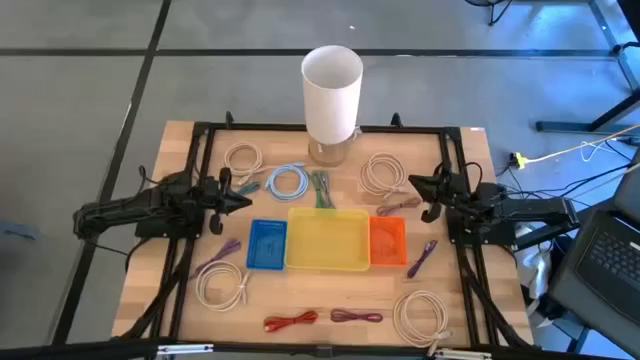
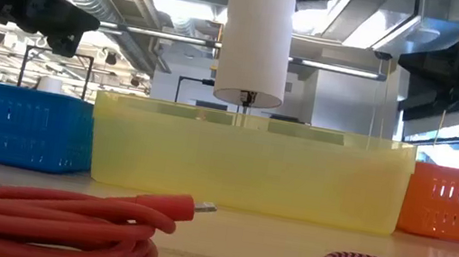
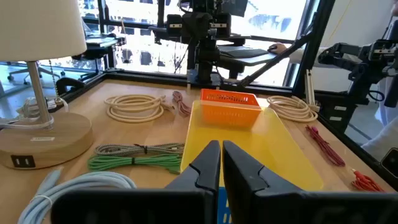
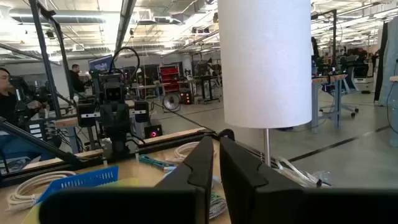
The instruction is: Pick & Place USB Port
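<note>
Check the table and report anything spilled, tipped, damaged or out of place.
Nothing stands out. The lamp stands upright at the far edge, the blue bin, yellow tray and orange bin sit in a row, and the coiled cables lie around them.

An open-plan robotics lab: exposed ceiling ducts (image 2: 129, 4), workbenches (image 4: 336, 81), seated person (image 4: 9, 93).

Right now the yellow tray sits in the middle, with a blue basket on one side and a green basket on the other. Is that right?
Not quite. The yellow tray is in the middle with the blue basket on one side, but the basket on the other side is orange, not green. The high view shows it.
</note>
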